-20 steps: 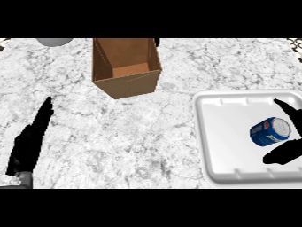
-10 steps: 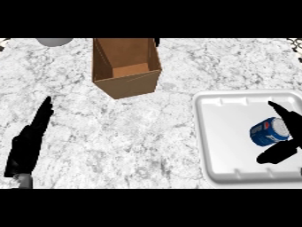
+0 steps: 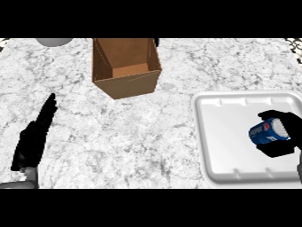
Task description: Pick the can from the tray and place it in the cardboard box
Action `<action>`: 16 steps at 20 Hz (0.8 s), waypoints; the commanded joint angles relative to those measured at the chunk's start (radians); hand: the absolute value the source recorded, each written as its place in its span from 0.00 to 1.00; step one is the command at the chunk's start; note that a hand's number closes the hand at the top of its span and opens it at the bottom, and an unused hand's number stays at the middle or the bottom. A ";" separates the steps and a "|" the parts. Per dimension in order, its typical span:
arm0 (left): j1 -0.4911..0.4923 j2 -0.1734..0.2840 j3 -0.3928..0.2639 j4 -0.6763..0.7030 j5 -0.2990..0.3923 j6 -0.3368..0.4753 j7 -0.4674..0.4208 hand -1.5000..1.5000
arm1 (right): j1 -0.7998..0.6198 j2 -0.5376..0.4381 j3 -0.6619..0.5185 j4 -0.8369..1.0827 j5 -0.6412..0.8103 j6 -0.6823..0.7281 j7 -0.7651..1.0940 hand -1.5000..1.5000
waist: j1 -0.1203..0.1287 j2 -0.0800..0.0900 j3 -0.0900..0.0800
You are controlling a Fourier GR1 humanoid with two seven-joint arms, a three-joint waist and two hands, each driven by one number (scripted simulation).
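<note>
— Containers first: what stands on the grey-white marbled surface (image 3: 146, 133)?

— Two of them. An open brown cardboard box (image 3: 126, 66) sits near the far edge, a little left of the middle, its mouth turned toward the view. A shallow white square tray (image 3: 231, 133) with a raised rim lies at the right, well apart from the box.

— What is in the box?

— Only its bare brown floor and inner walls show.

— And the tray?

— A small blue can with a white and red label (image 3: 268, 133) is over the tray's right half, lying tilted with its pale end toward the right. I cannot tell whether it touches the tray's bottom.

— Is a hand on it?

— Yes. The right hand (image 3: 297, 133) comes in from the lower right, black fingers curled over the top of the can and the thumb tucked under it, so the can sits clasped between them. Part of the grey forearm shows below, at the right edge.

— The other hand?

— The left hand (image 3: 34, 137) rests at the left, fingers straight and together, pointing away toward the far edge, holding nothing. It is well apart from both containers.

— Anything else?

— A pale grey rounded thing (image 3: 54, 41) is cut off by the far edge, just left of the box; too little shows to name it.
</note>
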 commanded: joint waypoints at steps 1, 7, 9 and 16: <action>-0.028 -0.004 -0.001 -0.030 -0.013 -0.017 0.052 0.50 | -0.013 0.000 0.010 0.056 0.066 -0.035 -0.065 1.00 | 0.001 0.004 0.006; 0.023 -0.003 0.019 0.010 0.003 -0.030 -0.038 0.50 | -0.063 -0.025 0.044 0.011 0.204 -0.124 -0.032 1.00 | 0.004 0.005 0.006; -0.016 -0.020 -0.022 -0.018 -0.017 -0.024 0.005 0.50 | -0.158 -0.052 0.103 0.112 0.218 -0.143 -0.196 1.00 | 0.035 0.012 0.008; -0.085 -0.032 -0.090 -0.015 -0.017 -0.077 -0.017 0.50 | -0.407 -0.141 0.298 0.086 0.206 -0.003 -0.576 1.00 | 0.232 0.070 0.012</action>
